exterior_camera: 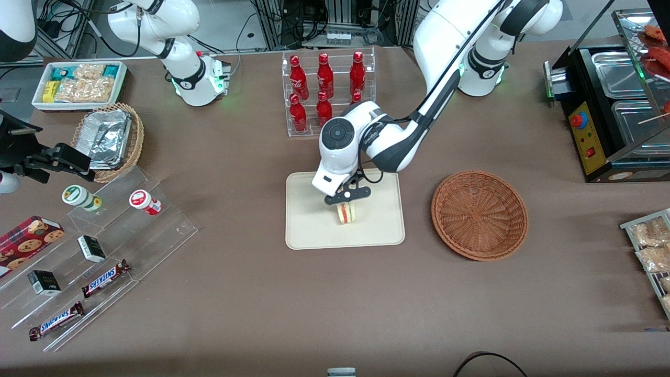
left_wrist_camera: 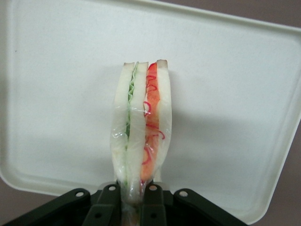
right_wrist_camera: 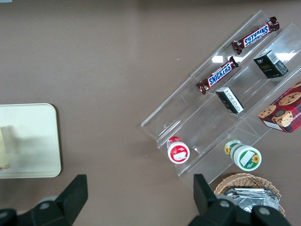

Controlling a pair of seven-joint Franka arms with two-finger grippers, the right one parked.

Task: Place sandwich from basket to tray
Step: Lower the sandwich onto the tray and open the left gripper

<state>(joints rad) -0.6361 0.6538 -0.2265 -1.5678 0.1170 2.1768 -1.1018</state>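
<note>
- Now your gripper [exterior_camera: 346, 203] hangs over the tray [exterior_camera: 303, 230], fingers clamped on the sandwich [exterior_camera: 346, 213]
- Sandwich stands upright on edge, directly below the gripper, at or just above the tray; basket [exterior_camera: 479, 214] empty beside it

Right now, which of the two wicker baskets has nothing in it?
The reddish-brown basket beside the tray holds nothing; the lighter tan basket holds foil containers. The hand holds the sandwich over the tray.
</note>
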